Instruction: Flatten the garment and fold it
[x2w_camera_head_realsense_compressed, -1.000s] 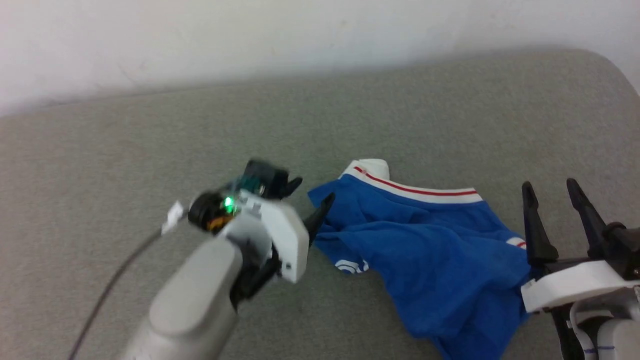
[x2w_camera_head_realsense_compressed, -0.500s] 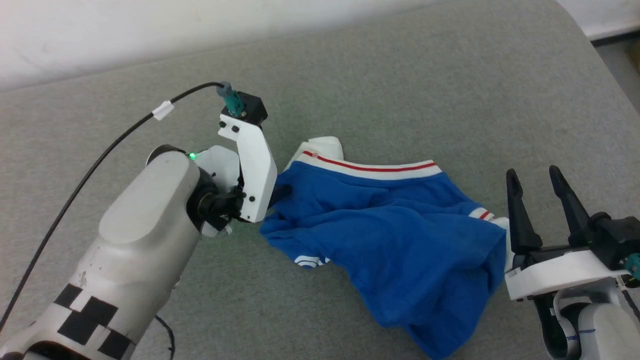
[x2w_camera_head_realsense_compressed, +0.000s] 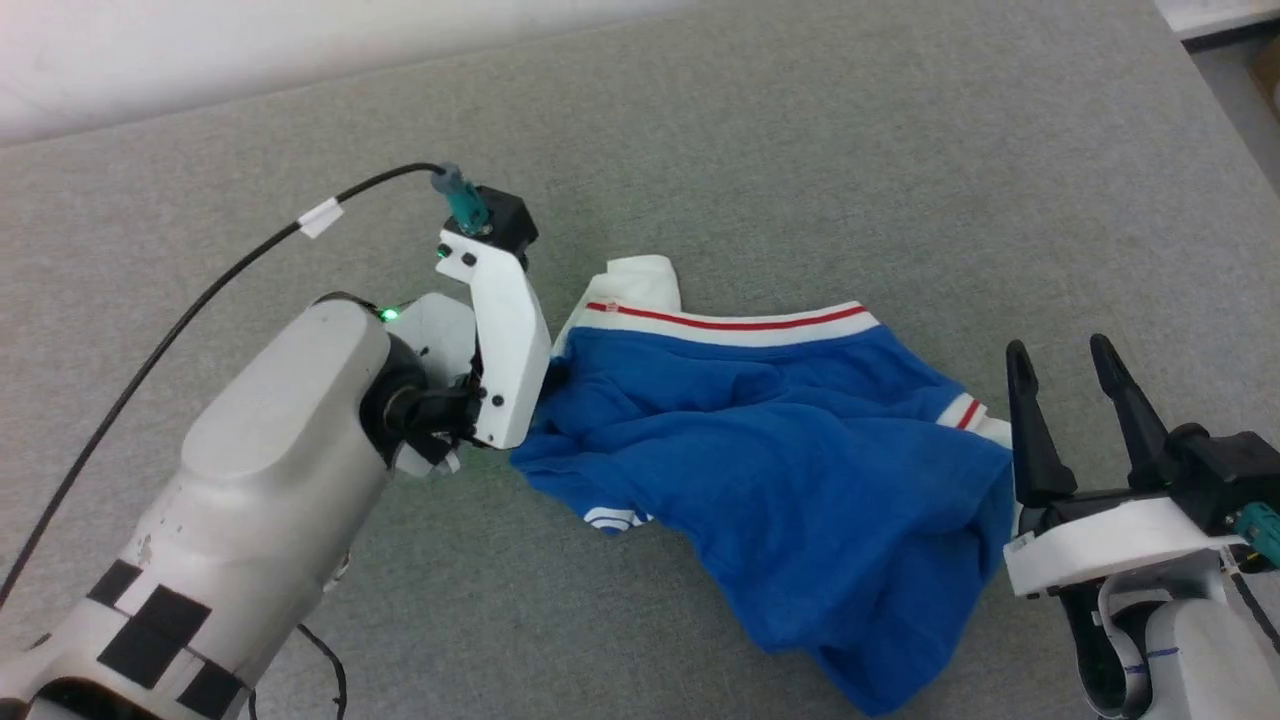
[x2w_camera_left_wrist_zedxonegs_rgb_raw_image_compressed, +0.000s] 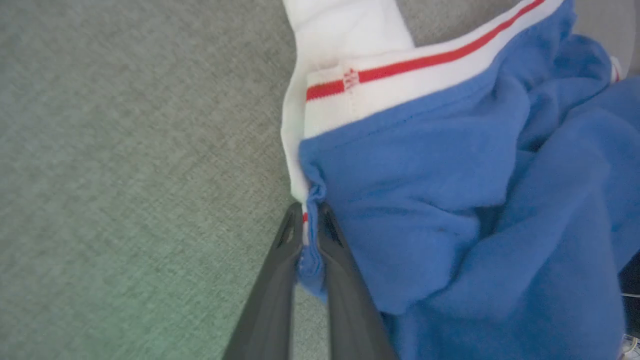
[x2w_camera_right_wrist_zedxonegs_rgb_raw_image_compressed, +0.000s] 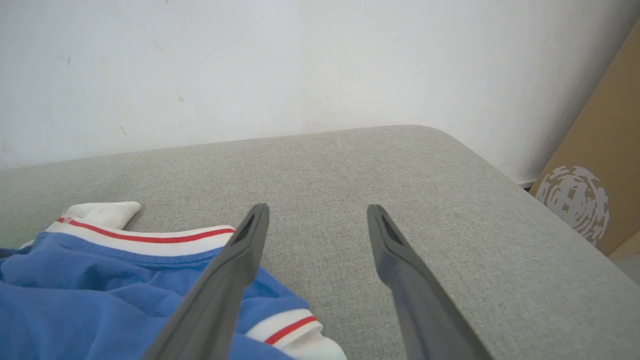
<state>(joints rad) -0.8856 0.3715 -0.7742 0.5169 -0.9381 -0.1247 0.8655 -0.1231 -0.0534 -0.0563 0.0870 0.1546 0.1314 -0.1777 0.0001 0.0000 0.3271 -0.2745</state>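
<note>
The garment (x2w_camera_head_realsense_compressed: 800, 470) lies crumpled on the grey padded surface, royal blue with a white, red-striped trim band (x2w_camera_head_realsense_compressed: 730, 325) along its far edge. My left gripper (x2w_camera_left_wrist_zedxonegs_rgb_raw_image_compressed: 310, 222) is shut on a fold of blue cloth at the garment's (x2w_camera_left_wrist_zedxonegs_rgb_raw_image_compressed: 450, 200) left edge, the two dark fingers pressed together around it; in the head view the wrist housing (x2w_camera_head_realsense_compressed: 505, 340) covers the fingertips. My right gripper (x2w_camera_head_realsense_compressed: 1065, 360) stands open at the garment's right end with nothing between its fingers (x2w_camera_right_wrist_zedxonegs_rgb_raw_image_compressed: 235, 260). A white sleeve tip (x2w_camera_right_wrist_zedxonegs_rgb_raw_image_compressed: 102, 212) pokes out beyond the trim.
The grey padded surface (x2w_camera_head_realsense_compressed: 800, 150) reaches back to a white wall (x2w_camera_right_wrist_zedxonegs_rgb_raw_image_compressed: 300, 60). Its rounded right edge drops off near a brown cardboard box (x2w_camera_right_wrist_zedxonegs_rgb_raw_image_compressed: 595, 165). A black cable (x2w_camera_head_realsense_compressed: 200, 300) runs from my left wrist toward the left.
My left gripper has gone from open to shut on the garment's left edge. The head camera has shifted, so the whole scene sits differently. The right gripper stays open.
</note>
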